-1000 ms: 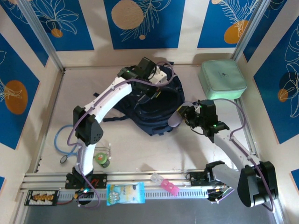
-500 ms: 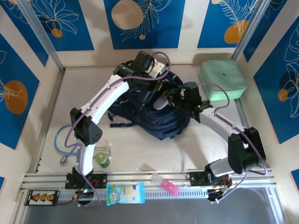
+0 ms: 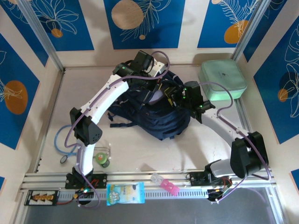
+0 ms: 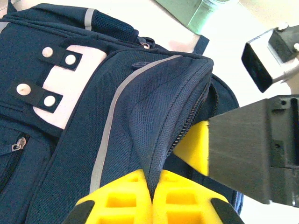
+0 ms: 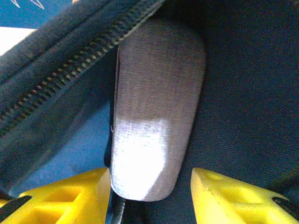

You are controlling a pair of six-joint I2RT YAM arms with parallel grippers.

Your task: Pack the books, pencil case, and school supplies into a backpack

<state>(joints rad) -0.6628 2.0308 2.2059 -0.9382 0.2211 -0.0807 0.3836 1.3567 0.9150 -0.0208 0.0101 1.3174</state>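
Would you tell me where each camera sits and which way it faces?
Top external: above, behind the robot, facing down; left arm and right arm over the navy-blue fabric backpack.
Left wrist: faces the backpack's front; left gripper pinches its zip flap.
Right wrist: faces into the backpack; right gripper straddles a grey rounded fabric case.
Shared: the backpack.

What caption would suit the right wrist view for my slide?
Grey pencil case lying inside the open backpack, between the parted yellow fingers of the right gripper.
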